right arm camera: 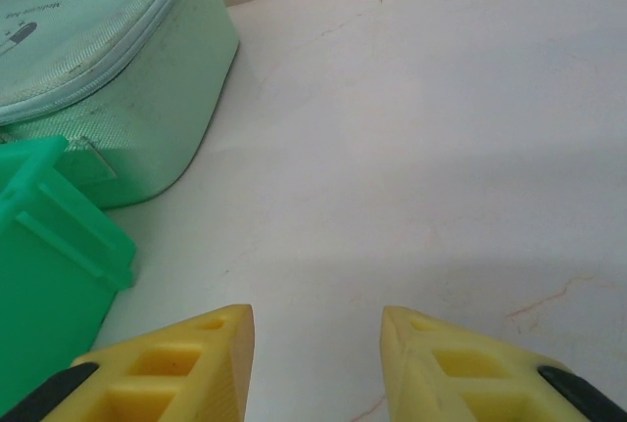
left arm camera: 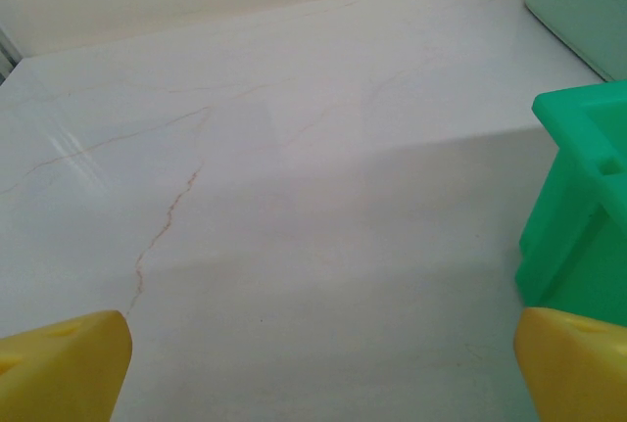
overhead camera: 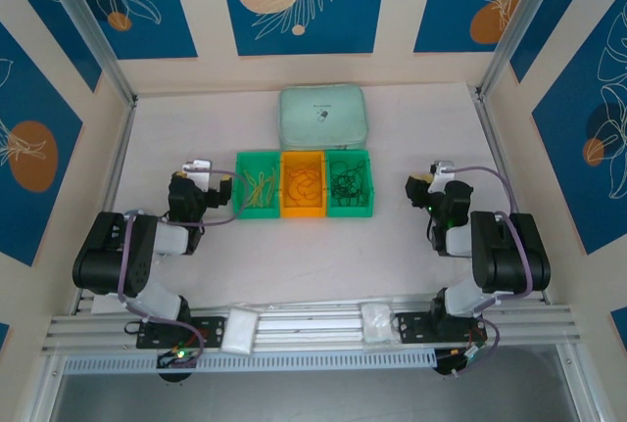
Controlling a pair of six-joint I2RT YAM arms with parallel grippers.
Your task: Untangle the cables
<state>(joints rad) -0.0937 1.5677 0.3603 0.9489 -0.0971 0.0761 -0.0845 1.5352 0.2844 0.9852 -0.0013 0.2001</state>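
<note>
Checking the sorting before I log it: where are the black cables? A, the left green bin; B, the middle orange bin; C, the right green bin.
C: the top view shows the black cables lying in the right green bin, next to the orange bin.

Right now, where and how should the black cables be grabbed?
Probably a loop at the top of the black cables, coming straight down from above. They lie bunched inside the right green bin, and its walls block any sideways approach. Single strands are too small to pick out in the overhead view, so choose the exact loop closer in.
</note>
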